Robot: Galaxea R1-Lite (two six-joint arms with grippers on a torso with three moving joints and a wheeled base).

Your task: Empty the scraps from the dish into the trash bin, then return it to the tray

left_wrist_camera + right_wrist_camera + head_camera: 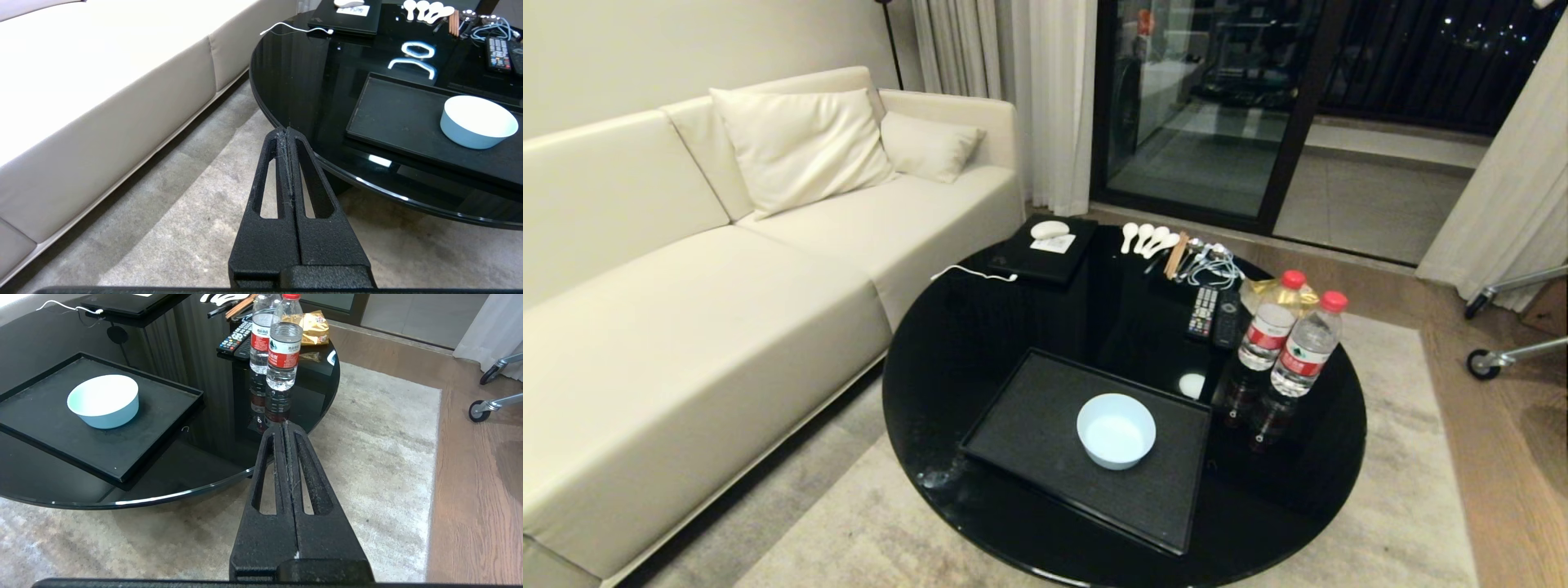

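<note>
Cream leather sofa [686, 269], two cushions at its far end, along the left of the room.
Pale rug [1388, 457] beneath and around the table, wooden floor to its right.
Round glossy black table [980, 327], centre of the head view.
Large rectangular black tray [1029, 425], matte bed with low raised rim, on the near part of the table.
Flat glossy black slab [1045, 257] at the far edge of the table, small white items on top, a white cable [972, 272] just beside it.
Two clear water bottles [1290, 343], red caps and red labels, upright side by side near the right edge; gold packet [1270, 292] behind them.
Small deep round dish [1116, 430], pale bluish-white, upright on the tray bed towards its right side; interior appears bare, no contents discernible.
Two remote controls [1213, 314] side by side, beyond the tray.
Row of white spoons [1147, 238] at the far edge, with chopsticks and a tangle of cables next to them.
Left gripper [287, 132], fingers pressed together, nothing held, above the rug off the table's left rim.
Right gripper [284, 428], fingers pressed together, nothing held, above the rug off the table's right rim, near the bottles.
</note>
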